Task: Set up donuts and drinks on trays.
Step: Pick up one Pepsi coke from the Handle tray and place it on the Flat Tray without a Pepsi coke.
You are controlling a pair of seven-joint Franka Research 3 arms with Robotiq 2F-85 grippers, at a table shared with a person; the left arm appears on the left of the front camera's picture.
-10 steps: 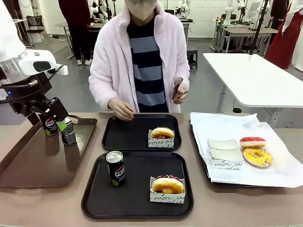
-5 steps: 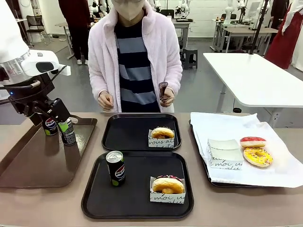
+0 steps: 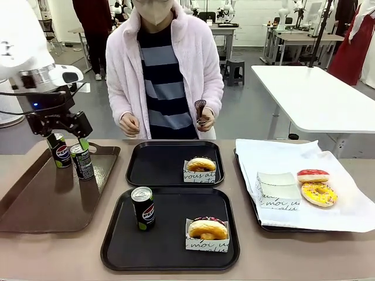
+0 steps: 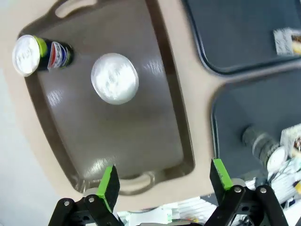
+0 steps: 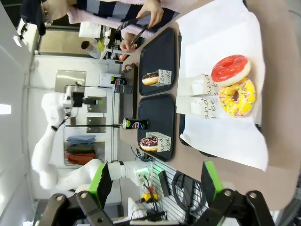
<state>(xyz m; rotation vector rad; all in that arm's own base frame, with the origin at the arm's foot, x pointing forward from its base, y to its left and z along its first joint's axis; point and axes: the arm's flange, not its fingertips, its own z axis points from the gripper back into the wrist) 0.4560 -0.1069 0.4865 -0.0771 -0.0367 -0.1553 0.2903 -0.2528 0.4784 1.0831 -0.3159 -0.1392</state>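
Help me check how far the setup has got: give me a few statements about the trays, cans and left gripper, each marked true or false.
1. The near black tray holds a Pepsi can and a sleeved donut. True.
2. The far black tray holds a can too. False: it holds just the far donut, in its sleeve.
3. Two spare cans stand upright on the brown tray. True.
4. The left gripper is shut on a can. False: it is open above the brown tray, holding nothing.

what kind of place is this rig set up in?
Probably a robotics lab, not a café: white robot arm at the tan table, large white rectangular worktable behind, more grey desks beyond.
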